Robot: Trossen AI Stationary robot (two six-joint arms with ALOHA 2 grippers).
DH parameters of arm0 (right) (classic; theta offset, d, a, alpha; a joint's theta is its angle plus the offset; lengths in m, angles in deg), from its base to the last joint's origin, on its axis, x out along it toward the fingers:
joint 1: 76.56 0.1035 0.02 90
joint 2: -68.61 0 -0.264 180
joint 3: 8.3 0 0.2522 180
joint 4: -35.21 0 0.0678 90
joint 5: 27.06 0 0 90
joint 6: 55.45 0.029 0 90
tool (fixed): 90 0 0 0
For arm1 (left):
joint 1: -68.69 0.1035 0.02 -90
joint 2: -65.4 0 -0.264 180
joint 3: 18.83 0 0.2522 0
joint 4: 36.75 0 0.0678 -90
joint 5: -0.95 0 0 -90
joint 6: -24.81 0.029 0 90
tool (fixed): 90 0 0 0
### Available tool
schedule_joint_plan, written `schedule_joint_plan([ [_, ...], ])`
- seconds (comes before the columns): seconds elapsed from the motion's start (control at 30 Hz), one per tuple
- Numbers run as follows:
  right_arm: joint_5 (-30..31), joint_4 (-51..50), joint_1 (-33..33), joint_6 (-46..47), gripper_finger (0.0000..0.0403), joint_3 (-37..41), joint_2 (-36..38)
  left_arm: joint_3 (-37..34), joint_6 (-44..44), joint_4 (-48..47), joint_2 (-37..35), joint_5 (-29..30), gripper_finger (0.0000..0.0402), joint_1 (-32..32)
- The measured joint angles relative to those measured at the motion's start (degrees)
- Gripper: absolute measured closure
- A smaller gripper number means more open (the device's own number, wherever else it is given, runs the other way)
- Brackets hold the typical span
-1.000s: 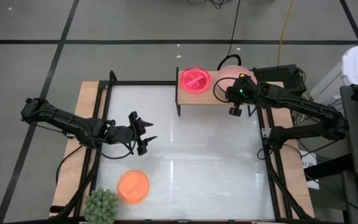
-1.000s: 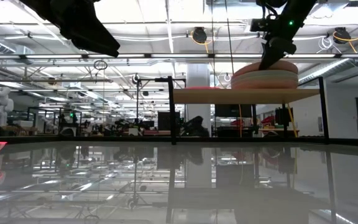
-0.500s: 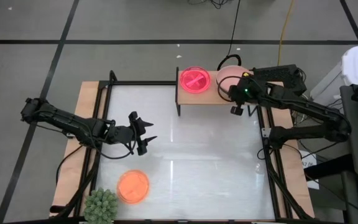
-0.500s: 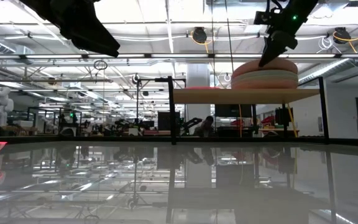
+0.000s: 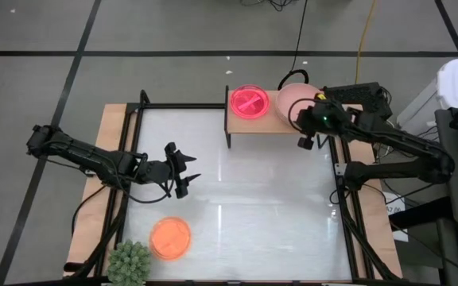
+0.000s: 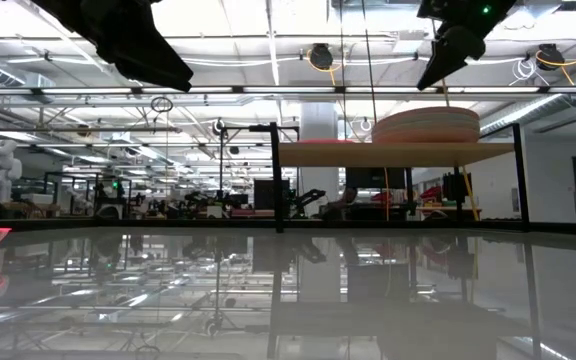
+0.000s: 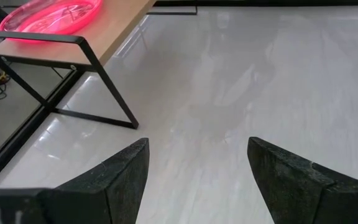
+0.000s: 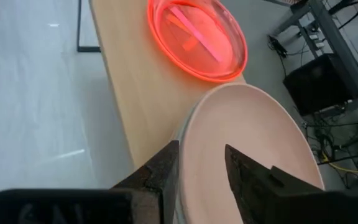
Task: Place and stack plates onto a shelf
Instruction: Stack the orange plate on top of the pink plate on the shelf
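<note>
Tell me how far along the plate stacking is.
Done: a stack of large plates, pink on top, and a magenta plate sit on the shelf. In hand: nothing; the right gripper hangs above the stack, jaws apart. Left: the orange plate lies on the table near the plant; the left gripper waits open over the table.
</note>
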Motion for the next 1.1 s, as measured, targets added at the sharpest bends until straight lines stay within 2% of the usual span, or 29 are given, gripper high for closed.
schedule_joint_plan([
  [0.1,0.01,-0.49,1.72,2.4,0.029,0.0,0.59,0.0,0.0,0.0,0.0,-0.34,0.0126,0.0],
  [0.4,-5.8,-0.29,10.48,13.66,0.0291,0.0,0.77,-0.43,-0.51,0.06,0.02,-11.05,0.0126,-0.02],
  [0.5,-5.9,0.57,14.21,17.87,0.0291,0.44,0.77,-1.31,-1.14,-0.11,0.04,-14.66,0.0126,-0.35],
  [0.67,-5.92,6.89,20.88,21.2,0.0291,5.43,1.33,-3.49,-2.5,-0.52,0.04,-20.66,0.0126,-2.34],
  [0.8,-5.88,13.02,25.08,21.8,0.0291,10.59,1.37,-4.2,-5.1,-3.87,0.04,-22.29,0.0126,-4.58],
  [1.1,-5.81,21.82,29.93,19.71,0.0291,20.31,1.33,-4.22,-9.98,-8.46,1.87,-27.53,0.0126,-8.15],
])
